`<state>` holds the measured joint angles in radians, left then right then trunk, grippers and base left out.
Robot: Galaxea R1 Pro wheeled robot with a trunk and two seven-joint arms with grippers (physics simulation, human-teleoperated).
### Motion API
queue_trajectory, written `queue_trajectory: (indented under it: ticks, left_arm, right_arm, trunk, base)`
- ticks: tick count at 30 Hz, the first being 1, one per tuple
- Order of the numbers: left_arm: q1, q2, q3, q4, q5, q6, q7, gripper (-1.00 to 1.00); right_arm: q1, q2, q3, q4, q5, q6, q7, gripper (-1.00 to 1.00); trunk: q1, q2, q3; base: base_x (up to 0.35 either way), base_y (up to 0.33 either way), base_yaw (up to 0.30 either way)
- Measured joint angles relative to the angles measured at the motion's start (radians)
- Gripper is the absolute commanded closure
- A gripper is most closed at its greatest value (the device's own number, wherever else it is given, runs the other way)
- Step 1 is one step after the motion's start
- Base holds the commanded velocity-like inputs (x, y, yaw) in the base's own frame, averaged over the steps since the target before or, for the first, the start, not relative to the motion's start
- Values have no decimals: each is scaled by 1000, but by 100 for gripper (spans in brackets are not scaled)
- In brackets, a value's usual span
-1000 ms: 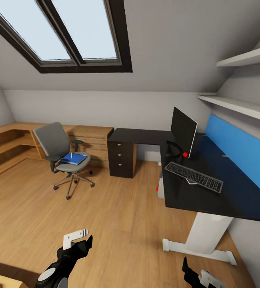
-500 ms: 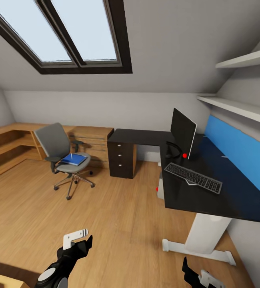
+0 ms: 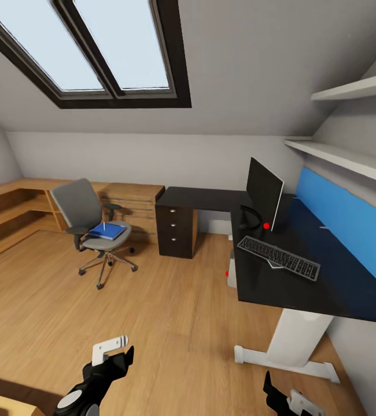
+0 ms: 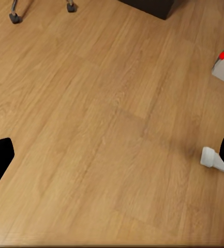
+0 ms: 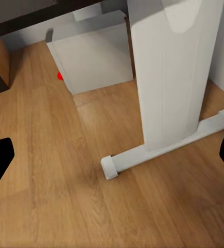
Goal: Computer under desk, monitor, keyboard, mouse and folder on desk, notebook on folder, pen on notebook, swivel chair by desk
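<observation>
the robot stands back on the wood floor [image 3: 170,312], apparently surveying. both the left gripper [image 4: 112,155] and right gripper [image 5: 112,155] hang spread wide, holding nothing. the folder [image 3: 107,230] lies on the swivel chair [image 3: 92,228] at ten o'clock; monitor [image 3: 264,193] and keyboard [image 3: 278,257] sit on the desk [image 3: 327,289] at two o'clock, the computer [image 5: 91,57] beneath it.

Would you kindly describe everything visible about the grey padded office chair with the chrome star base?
The grey padded swivel chair stands upright on the wood floor, apart from the black-topped desk and in front of the low light-wood cabinet. It has a tall backrest, black armrests and a chrome star base on castors. A flat bright blue folder lies on its seat, with something thin and pale on top.
</observation>
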<state>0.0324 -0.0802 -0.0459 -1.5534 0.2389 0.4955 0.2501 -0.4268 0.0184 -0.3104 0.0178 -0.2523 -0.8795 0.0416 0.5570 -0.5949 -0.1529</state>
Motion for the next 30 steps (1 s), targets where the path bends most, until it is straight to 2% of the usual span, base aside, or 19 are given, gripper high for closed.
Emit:
queue_trajectory:
  ticks: [28, 30]
  left_arm:
    - [0, -1, 1, -8, -1, -2, -3, -100]
    - [0, -1, -1, -8, -1, -2, -6, -100]
  right_arm:
    - [0, 0, 0, -1, 1, -1, 0, -100]
    - [0, 0, 0, -1, 2, 0, 0, -100]
  trunk:
    - [-108, 197, 88]
    - [-108, 197, 88]
  base:
    - [0, 0, 0]
    - [0, 0, 0]
